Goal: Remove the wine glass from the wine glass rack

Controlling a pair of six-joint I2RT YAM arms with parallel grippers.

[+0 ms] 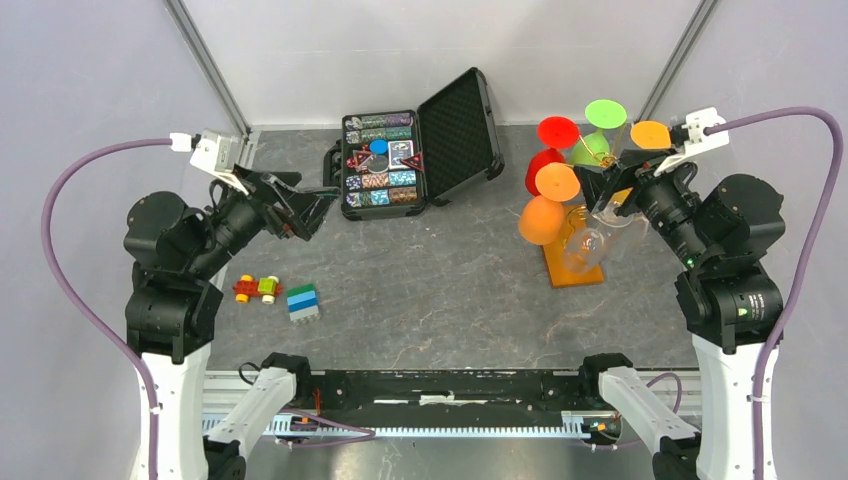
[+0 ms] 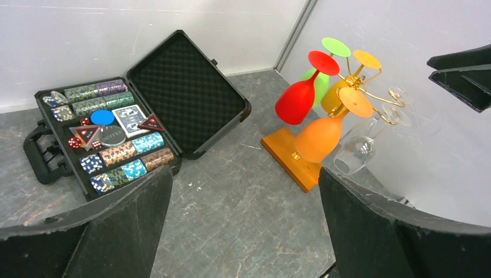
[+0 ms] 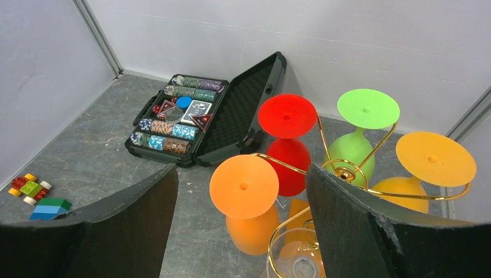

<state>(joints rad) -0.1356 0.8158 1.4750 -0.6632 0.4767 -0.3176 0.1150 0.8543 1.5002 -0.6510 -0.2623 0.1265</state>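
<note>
Glasses point(image 1: 541, 219) hung by their feet from the rack point(image 1: 572, 275) at 3 o'clock, clear glass point(image 1: 585, 248) nearest me. My right gripper point(image 3: 240, 171) hovered above, jaws apart to take it; left gripper point(image 2: 244, 172), also apart, was moving at 10 o'clock.

Bright, even light throws only faint soft shadows on the table point(image 1: 450, 300), and every view is sharp.

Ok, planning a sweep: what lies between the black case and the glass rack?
Only bare grey tabletop between the case and the rack, clearest in the top view.
</note>
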